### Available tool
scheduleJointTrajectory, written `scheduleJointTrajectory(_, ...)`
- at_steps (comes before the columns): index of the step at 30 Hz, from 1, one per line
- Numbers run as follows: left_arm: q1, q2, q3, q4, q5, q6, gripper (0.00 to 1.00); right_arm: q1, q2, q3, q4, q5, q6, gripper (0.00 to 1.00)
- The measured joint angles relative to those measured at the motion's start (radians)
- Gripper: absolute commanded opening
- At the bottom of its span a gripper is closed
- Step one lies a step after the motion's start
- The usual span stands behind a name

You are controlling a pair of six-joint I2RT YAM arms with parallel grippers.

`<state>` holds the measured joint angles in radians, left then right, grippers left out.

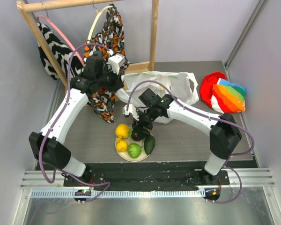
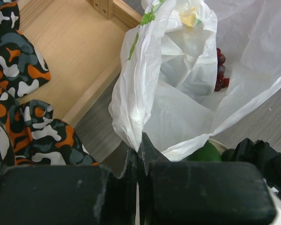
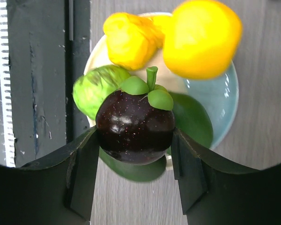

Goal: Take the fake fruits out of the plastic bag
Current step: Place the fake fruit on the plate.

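Observation:
The white plastic bag [image 1: 166,86] lies at the back middle of the table. My left gripper [image 1: 123,78] is shut on its near-left edge; the left wrist view shows the film [image 2: 178,89] pinched between the closed jaws [image 2: 140,147]. A dark red grape bunch [image 2: 220,70] shows inside the bag. My right gripper [image 1: 139,132] is shut on a round dark purple fruit with green leaves [image 3: 133,126], held just above the plate [image 3: 222,98]. On the plate [image 1: 129,159] lie two yellow lemons [image 1: 123,130], a light green lime [image 1: 134,150] and a dark green avocado [image 1: 150,144].
A red and rainbow-striped cloth [image 1: 223,93] lies at the back right. A wooden clothes rack [image 1: 153,33] with patterned garments [image 1: 103,98] stands at the back left, and its wooden base [image 2: 70,51] is beside the bag. The black base rail [image 1: 145,171] runs along the near edge.

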<state>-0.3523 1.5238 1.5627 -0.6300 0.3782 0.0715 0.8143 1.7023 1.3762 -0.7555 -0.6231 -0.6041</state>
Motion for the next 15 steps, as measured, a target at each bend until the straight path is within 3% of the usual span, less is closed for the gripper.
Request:
scheduleJointTrajectory(10,0.009,-0.053,-0.064,-0.004,-0.004,0.017,0.0,0.099,0.067,0.065,0.003,0.0,-0.011,0.49)
scheduleJointTrajectory(14,0.009,-0.053,-0.068,-0.004,0.0,0.016,0.0,0.1,0.106,0.075,0.007,0.018,-0.011,0.65)
scheduleJointTrajectory(15,0.009,-0.053,-0.068,-0.004,0.001,0.016,0.0,0.1,0.114,0.076,0.006,0.027,-0.011,0.77)
